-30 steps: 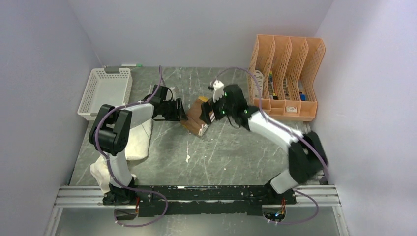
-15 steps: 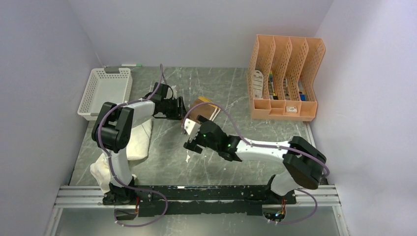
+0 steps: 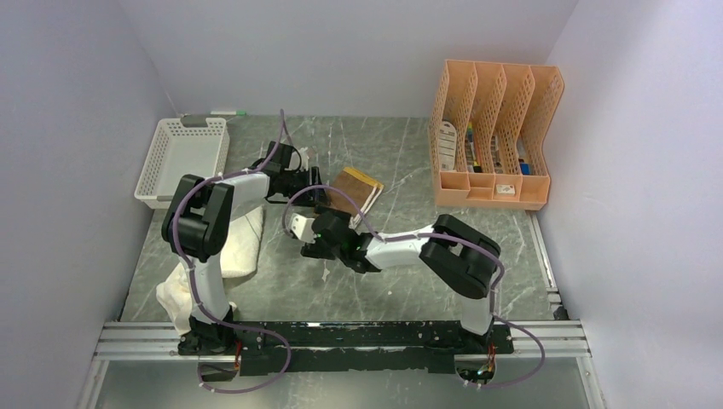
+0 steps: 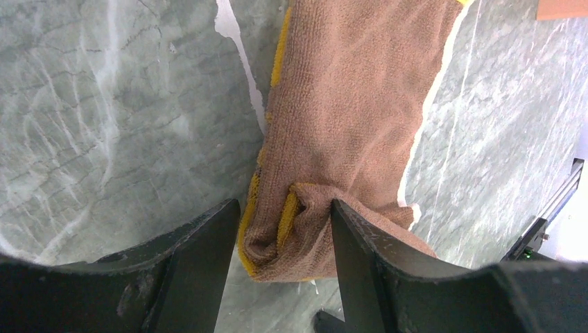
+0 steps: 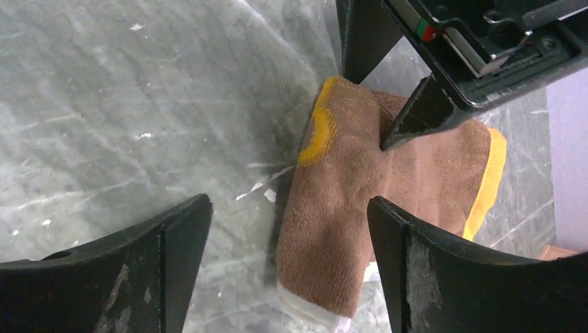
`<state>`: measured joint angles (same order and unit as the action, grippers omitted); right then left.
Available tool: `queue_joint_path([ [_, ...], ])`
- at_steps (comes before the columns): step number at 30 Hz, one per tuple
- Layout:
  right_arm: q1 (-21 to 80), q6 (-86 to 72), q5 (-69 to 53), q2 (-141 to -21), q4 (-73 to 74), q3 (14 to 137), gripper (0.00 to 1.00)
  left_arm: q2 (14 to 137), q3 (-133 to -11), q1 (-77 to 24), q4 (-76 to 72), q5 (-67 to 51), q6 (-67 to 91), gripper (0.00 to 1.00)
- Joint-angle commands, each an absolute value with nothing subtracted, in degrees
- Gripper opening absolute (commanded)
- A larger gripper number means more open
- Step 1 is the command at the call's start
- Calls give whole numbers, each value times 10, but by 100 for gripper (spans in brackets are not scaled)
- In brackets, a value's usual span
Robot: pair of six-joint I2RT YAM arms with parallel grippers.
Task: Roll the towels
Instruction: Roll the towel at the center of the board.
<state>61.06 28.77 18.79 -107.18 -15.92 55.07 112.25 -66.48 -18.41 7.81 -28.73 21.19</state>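
Right gripper [image 3: 300,235] just swung over from the far side of the brown towel [image 3: 355,189] and now sits low by its near-left end, jaws open and empty, starting to narrow. Left gripper [image 4: 284,208] still pinches that bunched end, mid-table. Roll looks barely begun. White towel [image 3: 243,243] lies flat at left.

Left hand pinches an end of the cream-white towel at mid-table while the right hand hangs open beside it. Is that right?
No. The left hand pinches the brown and yellow towel, as the left wrist view shows; the cream-white towel lies apart, off to the left. The right hand does hang open beside the pinched end.
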Motion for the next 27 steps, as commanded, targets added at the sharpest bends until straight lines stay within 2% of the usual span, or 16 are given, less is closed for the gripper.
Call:
queue_joint_path([
  [1,607,285,222,-1106,-143,579,83,1168,-645,-187,146,-269,186,66],
  [5,597,267,229,-1132,-113,611,74,1169,-645,-187,147,-271,185,66],
  [14,580,245,261,-1143,-93,608,68,1173,-652,-187,159,-269,180,67],
  [22,557,205,199,-1148,-51,623,58,1173,-656,-187,165,-270,177,67],
  [24,541,181,150,-1142,-48,626,53,1165,-656,-187,164,-268,177,67],
  [27,509,148,68,-1128,-51,622,37,1155,-658,-179,166,-273,177,68],
])
